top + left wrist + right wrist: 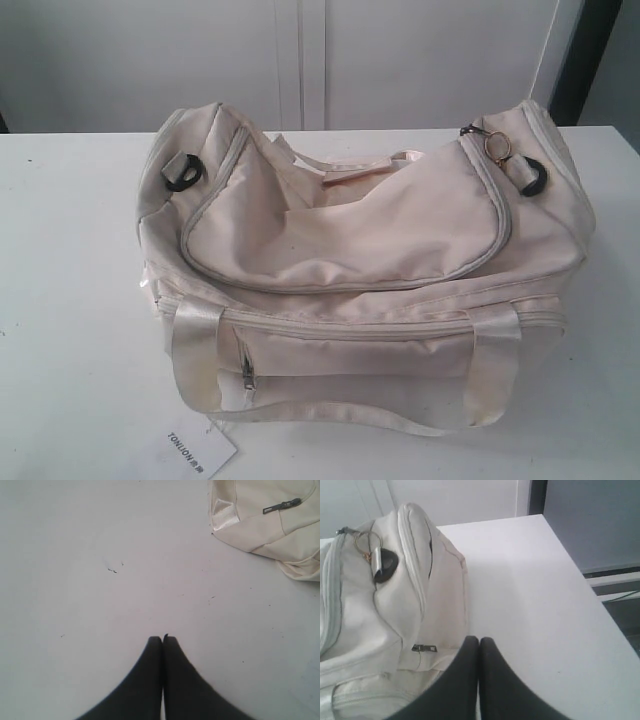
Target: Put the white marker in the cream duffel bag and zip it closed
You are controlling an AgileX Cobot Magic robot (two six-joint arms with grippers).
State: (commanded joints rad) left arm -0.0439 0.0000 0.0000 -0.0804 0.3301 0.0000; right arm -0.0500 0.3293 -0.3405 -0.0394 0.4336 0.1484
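The cream duffel bag (pixel 350 260) lies across the middle of the white table, its curved top zipper closed along the flap, with the gold ring pull (pixel 496 148) at its right end. No white marker shows in any view. My left gripper (pixel 162 639) is shut with nothing between its fingers, over bare table with a corner of the bag (pixel 265 520) some way off. Shut and empty too, my right gripper (pixel 479 640) is held up above the table, with the bag's right end (pixel 395 605) and the ring pull (pixel 367 542) some way ahead and to its left. Neither arm appears in the exterior view.
A white paper tag (pixel 200 448) with printed text lies at the front left of the bag. A satin handle (pixel 330 400) drapes over the front pocket. The table's right edge (pixel 580 570) runs close by the bag's right end. A white wall stands behind.
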